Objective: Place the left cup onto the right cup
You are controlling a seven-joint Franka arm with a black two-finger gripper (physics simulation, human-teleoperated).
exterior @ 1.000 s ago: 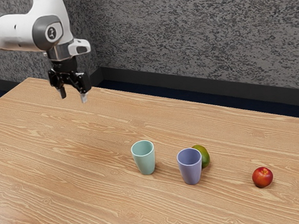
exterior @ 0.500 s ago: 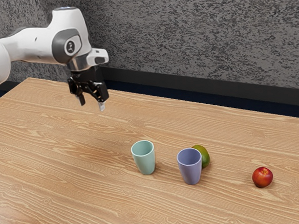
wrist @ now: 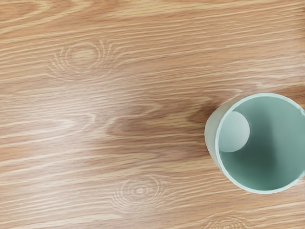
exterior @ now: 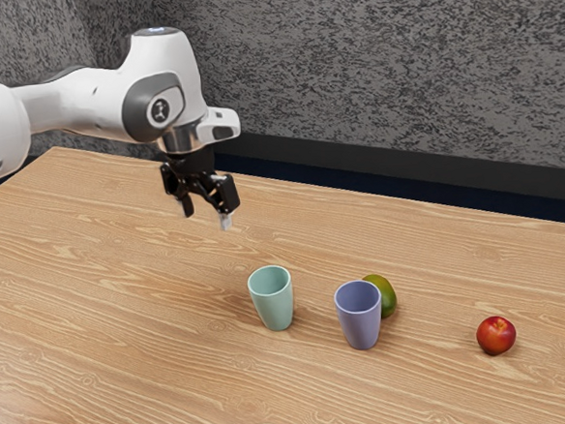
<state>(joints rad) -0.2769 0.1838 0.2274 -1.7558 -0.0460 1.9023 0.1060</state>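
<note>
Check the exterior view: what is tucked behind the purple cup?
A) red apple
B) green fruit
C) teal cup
B: the green fruit peeks out from behind the purple cup, while the red apple lies apart from it, toward the exterior view's right.

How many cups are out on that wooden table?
2. The pale green cup stands upright on the exterior view's left of the pair. The lavender cup stands upright to its right, apart from it, with a green fruit just behind. No other cup seems hidden.
</note>
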